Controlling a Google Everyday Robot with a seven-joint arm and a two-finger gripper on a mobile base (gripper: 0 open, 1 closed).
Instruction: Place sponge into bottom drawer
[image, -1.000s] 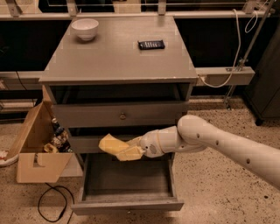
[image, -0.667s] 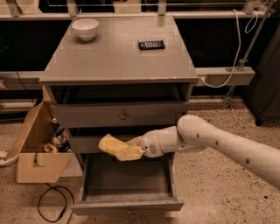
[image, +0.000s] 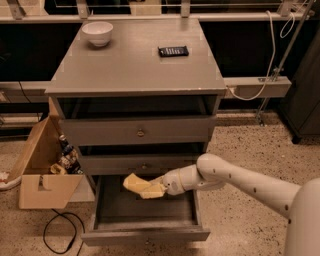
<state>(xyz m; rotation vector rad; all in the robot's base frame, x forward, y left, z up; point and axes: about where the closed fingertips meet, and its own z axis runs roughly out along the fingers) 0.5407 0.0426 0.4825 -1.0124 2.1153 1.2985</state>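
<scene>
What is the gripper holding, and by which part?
The gripper holds the sponge by its right end, over the open bottom drawer.

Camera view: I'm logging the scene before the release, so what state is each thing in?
hand: shut on the sponge, over the bottom drawer.
sponge: held, not yet released.
bottom drawer: pulled open.
middle drawer: shut.
top drawer: shut.
white bowl: upright on the cabinet top.
cardboard box: open, items inside.
</scene>
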